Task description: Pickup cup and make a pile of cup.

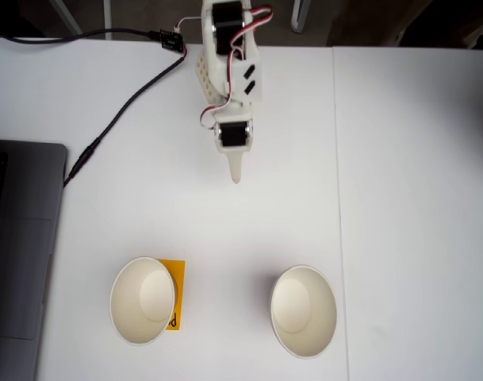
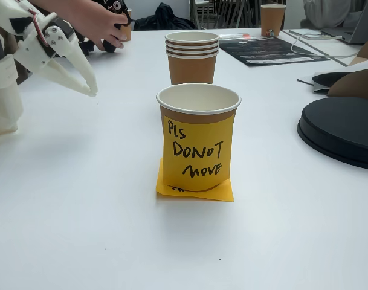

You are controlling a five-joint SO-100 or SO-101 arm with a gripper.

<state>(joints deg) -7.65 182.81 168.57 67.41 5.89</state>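
My gripper (image 1: 236, 176) hangs over the white table (image 1: 400, 198), its fingers drawn together to one point in the overhead fixed view and holding nothing; in the side fixed view my gripper (image 2: 90, 87) also looks clenched, though my arm is cut off at the left edge. A person's hand (image 2: 96, 21) reaches in behind it. The labelled cup (image 2: 197, 138) stands upright on a yellow sticky note (image 2: 193, 192); its handwriting faces the side camera. From above, that cup (image 1: 143, 300) sits well ahead of my gripper and to the picture's left, its label hidden apart from a yellow corner. A stack of cups stands ahead to the right, apart from the labelled cup. A laptop (image 1: 19, 246) is cut off at the left edge.
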